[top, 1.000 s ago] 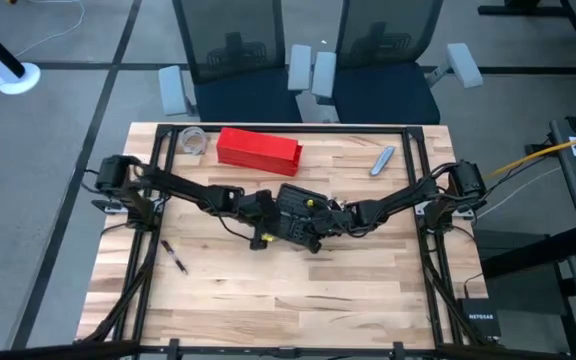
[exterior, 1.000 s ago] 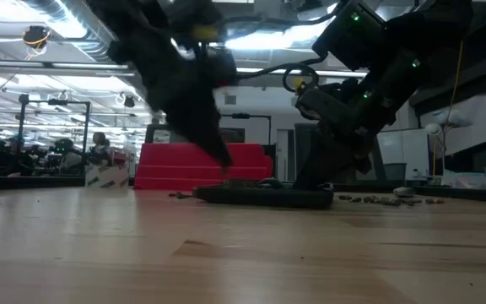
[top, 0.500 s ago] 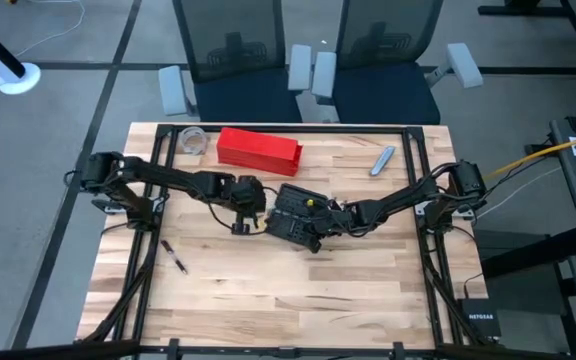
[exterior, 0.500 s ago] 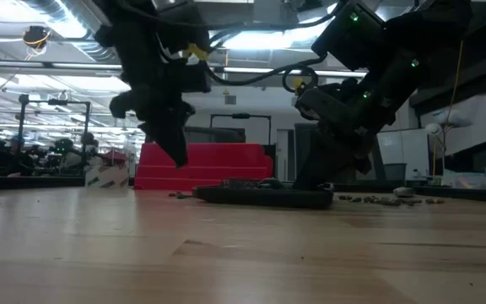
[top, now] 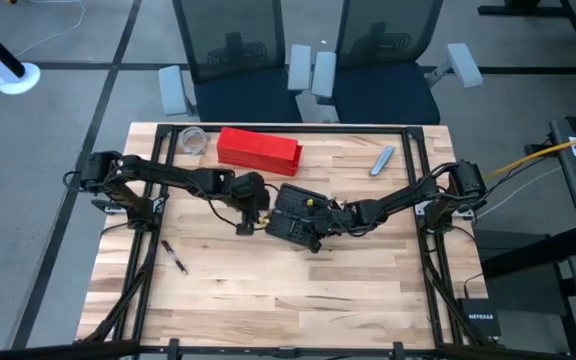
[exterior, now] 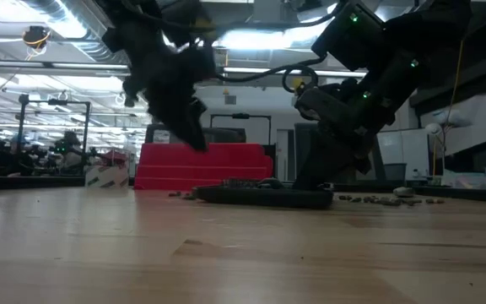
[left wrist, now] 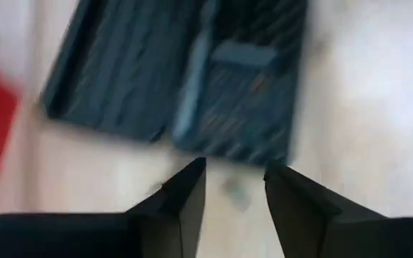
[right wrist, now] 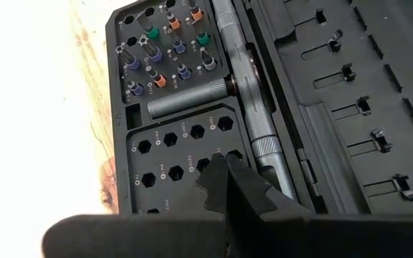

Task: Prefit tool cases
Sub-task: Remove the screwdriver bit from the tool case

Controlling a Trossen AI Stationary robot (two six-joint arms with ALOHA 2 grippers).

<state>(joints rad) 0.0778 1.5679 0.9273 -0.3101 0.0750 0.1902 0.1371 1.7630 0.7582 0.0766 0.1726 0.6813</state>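
The only writing I am managing to read is white lettering on a small black box (top: 479, 320) at the lower right of the high view, beside the tabletop (top: 298, 280); it looks like "NETGEAR", though I cannot be sure. The marks beside the sockets in the case are too small to read.

The tool case (top: 296, 213) is lying open and flat near the middle of the tabletop, just below the red box (top: 258, 148) in the high view. In the right wrist view I am seeing one half (right wrist: 185, 107) carrying colour-banded bits (right wrist: 165, 44) standing in sockets at the upper left, a metal ratchet handle (right wrist: 253, 93) running down the middle, a short metal bar (right wrist: 188, 97) lying crosswise, and rows of empty hexagonal sockets (right wrist: 185, 154) below it. The other half (right wrist: 357, 93) is showing only moulded clips. Small loose bits (exterior: 378, 200) are lying on the tabletop at the right of the low view.

The right gripper (right wrist: 224, 179) is resting over the empty sockets with its fingers closed together, holding nothing that I can see. The left gripper (left wrist: 235, 190) is hovering above the tabletop at the case's left edge, its fingers standing apart with nothing between them; the case shows blurred beyond them.

A clear round container (top: 194, 140) is sitting at the upper left of the tabletop; I cannot tell what it holds.
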